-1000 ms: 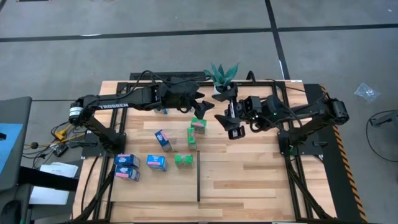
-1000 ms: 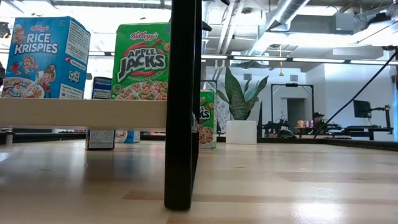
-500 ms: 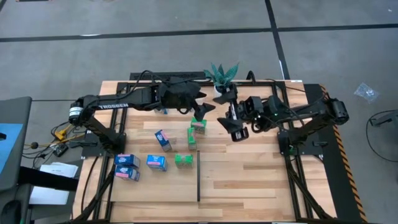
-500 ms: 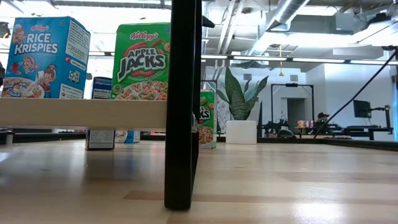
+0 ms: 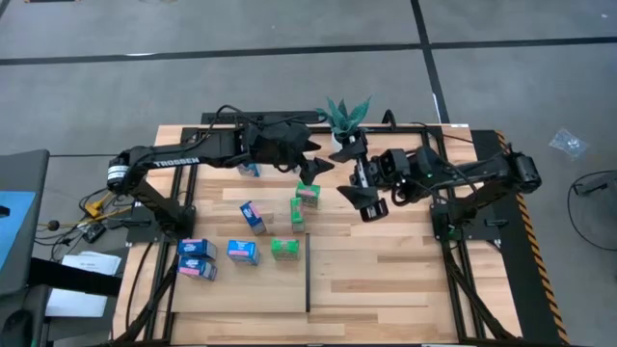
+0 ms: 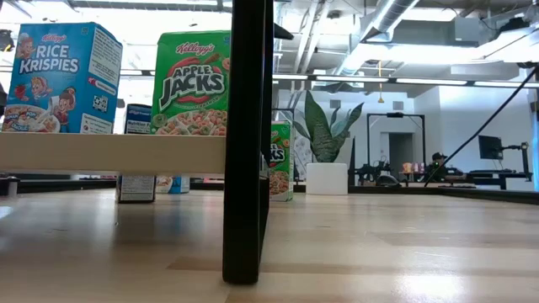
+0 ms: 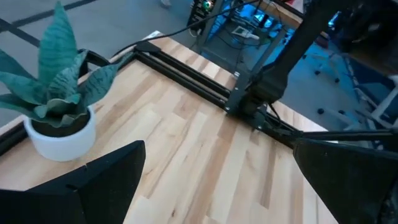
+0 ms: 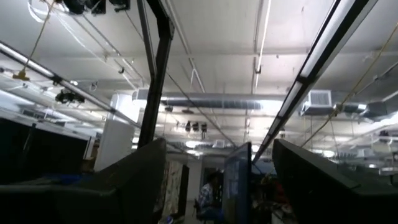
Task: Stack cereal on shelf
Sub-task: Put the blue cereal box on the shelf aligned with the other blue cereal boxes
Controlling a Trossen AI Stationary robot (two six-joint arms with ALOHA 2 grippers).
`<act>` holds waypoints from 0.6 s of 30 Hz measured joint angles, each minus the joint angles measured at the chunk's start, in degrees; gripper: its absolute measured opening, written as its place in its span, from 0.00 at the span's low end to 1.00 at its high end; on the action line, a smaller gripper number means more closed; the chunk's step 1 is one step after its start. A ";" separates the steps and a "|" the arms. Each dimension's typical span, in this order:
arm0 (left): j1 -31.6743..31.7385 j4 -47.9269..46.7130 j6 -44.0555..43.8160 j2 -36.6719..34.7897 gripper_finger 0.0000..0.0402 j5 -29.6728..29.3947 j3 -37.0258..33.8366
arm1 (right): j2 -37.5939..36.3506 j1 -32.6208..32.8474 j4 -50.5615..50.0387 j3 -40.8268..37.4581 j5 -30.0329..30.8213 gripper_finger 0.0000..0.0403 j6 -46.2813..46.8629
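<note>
From my remote station I see the left gripper, its dark fingers spread wide and grasping nothing, hovering well above the green cardboard cereal box standing on the light-wood plank shelf. The right gripper hangs beside it, jaws parted and empty. Small blue cereal boxes sit nearer the front, and a potted green plant stands at the back rail.

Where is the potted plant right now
In the high view the potted plant stands at the table's far edge, near the middle, just beyond the open left pincer and the right pincer.
</note>
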 joint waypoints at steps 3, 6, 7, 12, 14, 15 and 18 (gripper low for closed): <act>1.62 -3.01 -2.37 0.57 1.00 3.04 -0.16 | 0.00 0.05 -5.83 1.84 -0.02 0.79 0.01; 2.46 -5.18 -3.97 0.66 1.00 4.94 0.06 | 0.02 -0.27 -7.62 2.22 0.00 0.79 0.06; 2.64 -7.68 -4.31 0.36 1.00 5.64 -0.02 | 0.01 -0.55 -7.75 2.22 -0.02 0.79 0.11; 2.60 -15.59 -1.58 -3.29 1.00 11.08 -0.06 | -3.11 -0.44 -10.66 2.23 -0.02 0.79 -3.74; 1.92 -18.73 -0.04 -5.79 1.00 11.81 -0.05 | -6.19 -0.38 -14.75 2.24 -0.06 0.79 -6.77; 1.36 -20.18 0.09 -6.94 1.00 11.76 -0.05 | -7.68 -0.38 -16.83 2.24 -0.04 0.79 -8.22; -1.48 -23.69 1.31 -10.64 1.00 11.72 -0.05 | -12.86 -0.41 -24.87 2.22 0.00 0.79 -11.54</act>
